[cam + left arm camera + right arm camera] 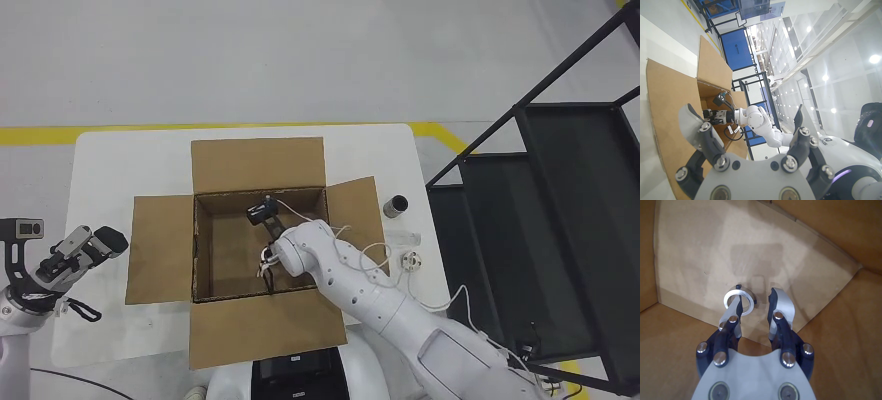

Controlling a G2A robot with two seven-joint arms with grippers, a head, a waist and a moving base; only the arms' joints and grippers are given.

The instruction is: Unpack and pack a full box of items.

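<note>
Holds the right end effector [755,298] partly spread and empty, down inside the box [696,247]: one finger through the metal ring [727,300] lying on the box floor, the other outside, probably to pinch its wall and lift it out. Parks the left end effector [88,245] wide apart and empty beside the box, over the worktop [120,160], seemingly out of the way.

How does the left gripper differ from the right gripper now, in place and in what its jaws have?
The left gripper is outside the cardboard box, over the table; the right gripper is down inside the box. The left gripper's jaws have nothing between them; the right gripper has a metal ring at one finger, not gripped. Both have their jaws open.
</note>
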